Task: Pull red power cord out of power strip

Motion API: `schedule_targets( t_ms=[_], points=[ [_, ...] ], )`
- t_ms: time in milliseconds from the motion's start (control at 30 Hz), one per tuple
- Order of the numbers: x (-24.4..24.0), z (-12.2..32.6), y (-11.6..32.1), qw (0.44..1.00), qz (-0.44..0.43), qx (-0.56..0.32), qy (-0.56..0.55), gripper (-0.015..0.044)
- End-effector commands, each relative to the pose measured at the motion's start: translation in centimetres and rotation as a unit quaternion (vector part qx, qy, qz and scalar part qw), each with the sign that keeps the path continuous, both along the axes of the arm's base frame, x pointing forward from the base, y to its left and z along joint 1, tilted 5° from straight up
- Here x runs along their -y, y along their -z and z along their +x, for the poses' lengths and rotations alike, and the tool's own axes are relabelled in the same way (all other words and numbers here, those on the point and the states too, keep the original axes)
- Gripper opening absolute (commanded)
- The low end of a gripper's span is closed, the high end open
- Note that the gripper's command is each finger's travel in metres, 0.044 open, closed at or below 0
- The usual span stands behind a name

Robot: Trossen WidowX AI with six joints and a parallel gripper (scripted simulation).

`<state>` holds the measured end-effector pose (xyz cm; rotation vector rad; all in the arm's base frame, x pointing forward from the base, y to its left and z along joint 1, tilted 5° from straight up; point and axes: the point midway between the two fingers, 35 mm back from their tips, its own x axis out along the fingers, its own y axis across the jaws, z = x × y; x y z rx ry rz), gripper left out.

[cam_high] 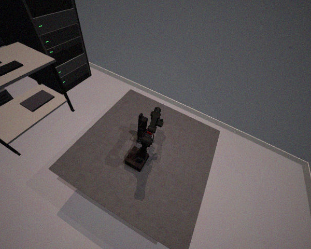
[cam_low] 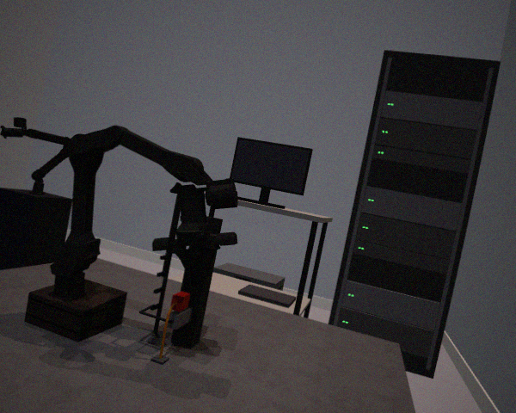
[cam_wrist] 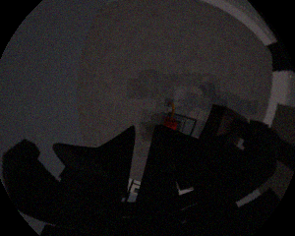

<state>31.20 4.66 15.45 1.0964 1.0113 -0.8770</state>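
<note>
While the arm reaches out from its base (cam_low: 73, 309) and bends down over the upright black power strip (cam_low: 195, 284), the gripper (cam_low: 195, 249) hangs along the strip's upper part, well above the plug, its fingers drawn partway together with nothing between them. The red plug (cam_low: 181, 300) sits in the strip's near face low down, with the orange cord (cam_low: 164, 328) dropping from it to a small anchor (cam_low: 159, 359) on the grey mat (cam_low: 293, 364). In the top view a speck of red (cam_high: 149, 133) shows beside the arm. Farther right stand a desk (cam_low: 289, 214) with a monitor (cam_low: 270, 166) and a server rack (cam_low: 409, 213). The wrist view is dim but shows the dark gripper fingers with the red plug beyond them.
</note>
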Motion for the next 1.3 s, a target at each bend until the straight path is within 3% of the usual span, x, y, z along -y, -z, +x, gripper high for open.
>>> schedule_targets(
  t_ms=[0,433,1267],
  points=[
    [2.9,-2.6,4.3,0.989,0.01,-0.116,0.09,0.016],
    [3.2,-3.0,4.9,0.985,0.012,-0.136,0.107,0.016],
    [-0.6,-3.2,5.2,0.985,0.014,-0.136,0.106,0.016]
  ],
)
